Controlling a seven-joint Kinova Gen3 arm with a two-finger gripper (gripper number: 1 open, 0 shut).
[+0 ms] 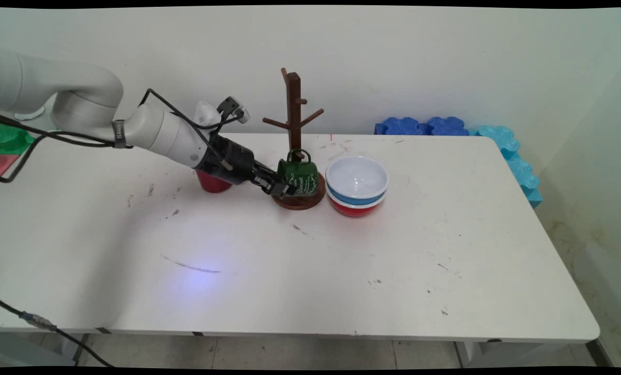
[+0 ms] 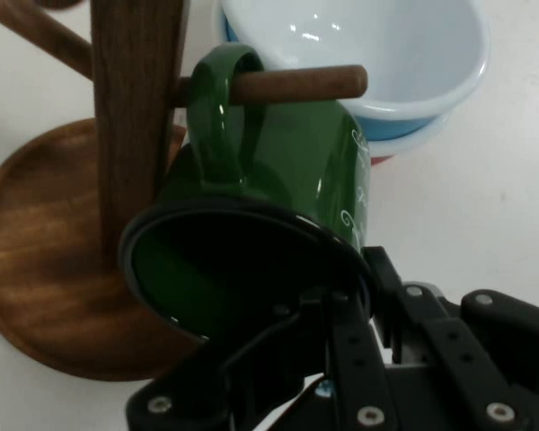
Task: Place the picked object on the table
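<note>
One black end effector [image 1: 279, 187] is clamped on the rim of a green mug [image 1: 299, 177], one finger inside its mouth. The mug's handle is looped over a low peg of the wooden mug tree [image 1: 293, 112], just past the end effector. Two stacked bowls [image 1: 356, 182], white-and-blue over red, sit beyond. Behind its wrist stands a red cup [image 1: 212, 183] on the bench [image 1: 289, 271].

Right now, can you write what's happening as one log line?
end effector: shut on green mug rim | mug handle: hooked on mug tree peg | beside: stacked bowls | behind arm: red cup
</note>
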